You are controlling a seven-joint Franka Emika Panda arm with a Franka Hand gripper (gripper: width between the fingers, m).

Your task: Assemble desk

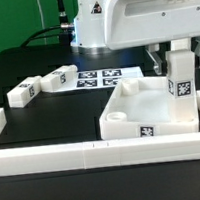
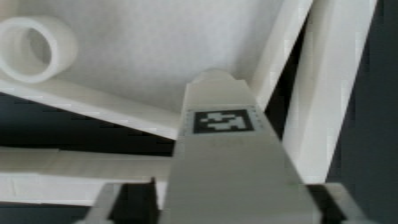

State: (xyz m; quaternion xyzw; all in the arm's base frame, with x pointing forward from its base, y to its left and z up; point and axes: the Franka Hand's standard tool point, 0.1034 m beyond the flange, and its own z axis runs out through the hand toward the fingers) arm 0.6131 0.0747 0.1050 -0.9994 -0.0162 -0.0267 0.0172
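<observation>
The pincer [image 1: 177, 63] is closing on an upright leg block [image 1: 181, 89] at a corner of the tabletop [image 1: 123, 124] on the exterior view's right, so leg-mounting seems in hand, and next the block likely needs seating squarely into that corner's recess.

No legible words, numbers or brand marks. Only black-and-white square code tags: on the upright leg [image 1: 180, 79], the tabletop [image 1: 121, 126] near wall, the loose leg [image 1: 25, 92] far left, the neighbour leg [image 1: 58, 81], and the marker board [image 1: 98, 78].
</observation>
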